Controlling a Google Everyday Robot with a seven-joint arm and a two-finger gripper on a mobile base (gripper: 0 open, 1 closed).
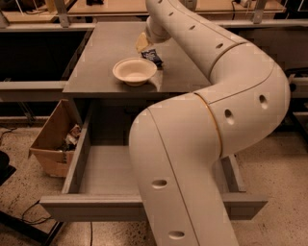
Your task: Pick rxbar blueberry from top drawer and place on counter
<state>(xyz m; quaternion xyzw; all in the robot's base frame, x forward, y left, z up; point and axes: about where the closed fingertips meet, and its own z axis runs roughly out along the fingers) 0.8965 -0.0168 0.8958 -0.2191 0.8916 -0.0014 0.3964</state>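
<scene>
My gripper (144, 45) is over the grey counter (106, 53), just behind and to the right of a cream bowl (134, 71). It is open, clear of the rxbar blueberry (153, 57), a dark navy wrapper that lies on the counter beside the bowl's far right rim. The top drawer (101, 173) stands pulled open below the counter. The part of its grey floor that I can see is bare. My big white arm covers the drawer's right half.
A brown cardboard box (53, 139) with small items stands on the floor left of the drawer. A pale scrap (157, 80) lies by the bowl's right side. Wooden benches (110, 6) run along the back. Cables (29, 211) lie on the floor at the lower left.
</scene>
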